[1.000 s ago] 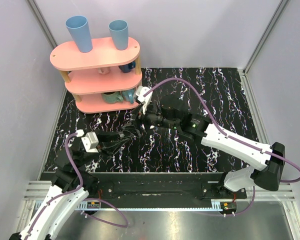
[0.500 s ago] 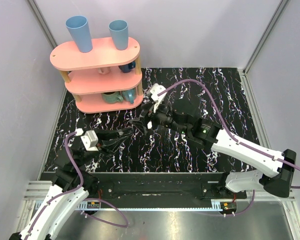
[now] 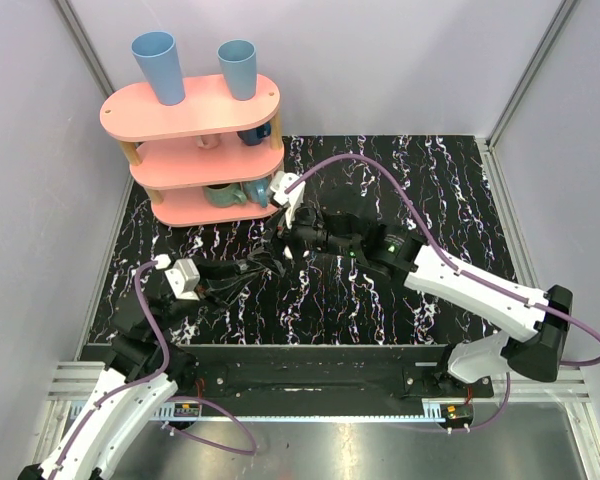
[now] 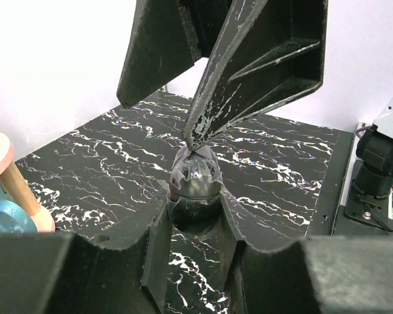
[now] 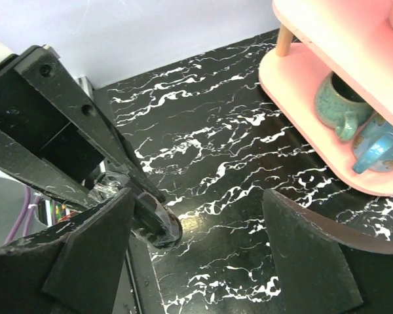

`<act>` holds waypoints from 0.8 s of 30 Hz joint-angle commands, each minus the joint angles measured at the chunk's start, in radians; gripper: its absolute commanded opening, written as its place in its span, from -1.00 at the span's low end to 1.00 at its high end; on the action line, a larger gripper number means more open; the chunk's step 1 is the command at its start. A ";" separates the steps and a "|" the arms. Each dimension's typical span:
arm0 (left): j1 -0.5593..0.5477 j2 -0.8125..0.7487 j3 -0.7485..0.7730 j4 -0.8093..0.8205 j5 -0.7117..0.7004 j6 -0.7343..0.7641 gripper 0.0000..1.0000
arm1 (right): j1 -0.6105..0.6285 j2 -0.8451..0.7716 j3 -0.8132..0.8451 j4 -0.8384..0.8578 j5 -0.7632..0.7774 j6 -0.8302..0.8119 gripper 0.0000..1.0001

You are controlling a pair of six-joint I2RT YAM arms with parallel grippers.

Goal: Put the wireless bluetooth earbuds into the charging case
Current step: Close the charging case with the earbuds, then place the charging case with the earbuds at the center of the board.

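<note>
My left gripper (image 4: 195, 199) is shut on a small rounded glossy thing that looks dark here, not white, with a clear shiny top; I take it for the charging case (image 4: 195, 182). It is held above the table. My right gripper (image 4: 157, 121) hangs over it, open, with one fingertip (image 4: 195, 139) touching its top. In the right wrist view the case (image 5: 156, 221) sits beside the left finger of the right gripper (image 5: 196, 196). In the top view the two grippers meet (image 3: 272, 255) mid-table. The earbuds are not visible.
A pink three-tier shelf (image 3: 195, 115) stands at the back left with two blue cups (image 3: 158, 65) on top and mugs (image 3: 230, 195) on the lower tiers. It also shows in the right wrist view (image 5: 354, 46). The right arm's base (image 4: 380, 170) stands to the right.
The right gripper swung away to the right half a second ago and has come back left onto the held case. The left gripper has stayed nearly still, shut.
</note>
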 commanded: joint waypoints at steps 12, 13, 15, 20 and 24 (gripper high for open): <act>0.007 0.107 0.066 -0.004 -0.110 -0.099 -1.00 | -0.013 -0.189 -0.145 0.091 0.266 -0.050 0.80; 0.007 0.116 0.067 0.001 -0.113 -0.116 -1.00 | -0.021 -0.205 -0.160 0.092 0.289 -0.050 0.83; 0.007 0.140 0.073 0.003 -0.133 -0.180 -1.00 | -0.060 -0.216 -0.165 0.103 0.333 -0.009 0.89; 0.007 0.220 0.070 0.045 -0.113 -0.295 -1.00 | -0.188 -0.243 -0.197 0.108 0.420 0.160 0.94; 0.006 0.279 -0.005 0.173 -0.105 -0.398 -1.00 | -0.264 -0.249 -0.213 0.091 0.384 0.226 0.97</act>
